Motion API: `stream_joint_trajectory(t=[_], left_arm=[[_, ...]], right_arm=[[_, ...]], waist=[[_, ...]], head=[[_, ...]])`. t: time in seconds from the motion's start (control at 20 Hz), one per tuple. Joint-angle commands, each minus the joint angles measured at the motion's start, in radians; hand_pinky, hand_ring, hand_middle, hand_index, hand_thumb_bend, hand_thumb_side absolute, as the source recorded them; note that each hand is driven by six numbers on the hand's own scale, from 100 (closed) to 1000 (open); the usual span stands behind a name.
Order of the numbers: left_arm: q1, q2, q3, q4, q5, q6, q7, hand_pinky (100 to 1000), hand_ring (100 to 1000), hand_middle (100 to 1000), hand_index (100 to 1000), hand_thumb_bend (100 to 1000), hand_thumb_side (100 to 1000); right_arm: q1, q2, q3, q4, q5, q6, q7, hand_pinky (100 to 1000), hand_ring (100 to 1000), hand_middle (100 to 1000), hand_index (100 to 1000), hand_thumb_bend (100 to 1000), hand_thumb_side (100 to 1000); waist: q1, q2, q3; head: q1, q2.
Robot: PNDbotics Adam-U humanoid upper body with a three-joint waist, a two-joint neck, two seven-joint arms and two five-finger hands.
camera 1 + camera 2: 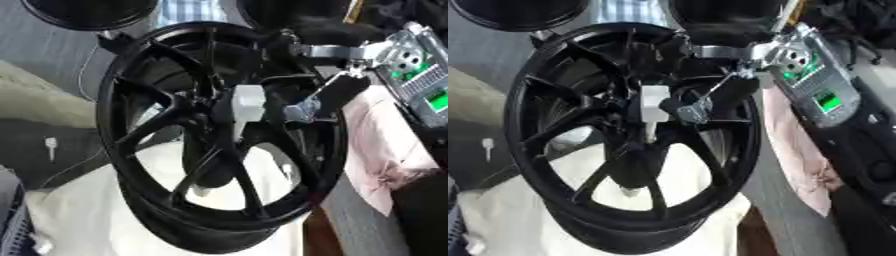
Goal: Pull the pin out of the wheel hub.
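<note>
A white cloth (105, 220) lay nearest, under the lower rim of the wheel (140, 165), a black spoked one lying flat. At its hub sat the pin (248, 104) (a pale, blocky piece). The right robot hand (328, 97) reached in from the upper right, its fingertips at the pin's right side; whether they gripped it could not be told. A pink cloth (385, 150) lay right of the wheel.

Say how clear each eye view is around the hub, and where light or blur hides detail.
Left eye view: soft all over; the white pin stands out, the black wheel spokes merge into shadow. Right eye view: similarly soft; the right hand by the pin blurs against the dark hub, its fingers unreadable; the green-lit panel glows.
</note>
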Motion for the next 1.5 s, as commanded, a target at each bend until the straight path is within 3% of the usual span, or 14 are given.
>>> stream_joint_trajectory(t=[0.05, 0.4, 0.85, 1.15, 1.3, 1.5], left_arm=[[-0.006, 0.042, 0.004, -0.012, -0.003, -0.001, 0.000, 297, 443, 467, 610, 100, 769], [-0.009, 0.042, 0.003, -0.012, -0.003, -0.002, -0.003, 298, 443, 467, 610, 100, 767], [-0.013, 0.045, 0.003, -0.013, -0.003, -0.004, -0.004, 299, 444, 468, 610, 100, 764], [-0.014, 0.048, 0.002, -0.012, -0.004, -0.004, -0.006, 299, 444, 466, 610, 100, 765], [-0.015, 0.048, 0.001, -0.012, -0.004, -0.004, -0.006, 299, 443, 465, 610, 100, 766], [-0.014, 0.047, 0.002, -0.012, -0.003, -0.003, -0.006, 300, 443, 465, 610, 100, 767]], right_arm=[[-0.005, -0.007, -0.014, -0.022, 0.013, 0.019, -0.022, 837, 855, 791, 889, 129, 421], [-0.004, -0.004, -0.019, -0.029, -0.006, 0.047, -0.054, 845, 857, 777, 908, 204, 418], [-0.007, -0.011, -0.024, -0.056, -0.052, 0.085, -0.037, 847, 856, 771, 910, 240, 344], [-0.003, -0.003, -0.024, -0.046, -0.027, 0.061, -0.038, 854, 862, 775, 905, 253, 260], [0.002, 0.004, -0.022, -0.040, -0.011, 0.050, -0.033, 856, 862, 773, 900, 305, 160], [0.008, 0.010, -0.024, -0.029, 0.010, 0.043, -0.037, 858, 861, 771, 896, 326, 154]], waist=[[0.007, -0.011, 0.001], [0.007, -0.009, 0.003], [0.007, -0.007, 0.008], [0.004, -0.004, 0.018], [0.002, -0.004, 0.025], [0.000, -0.007, 0.029]], head=[[-0.014, -0.002], [-0.005, -0.002], [0.005, -0.002], [0.002, -0.002], [0.002, -0.002], [-0.003, -0.002]])
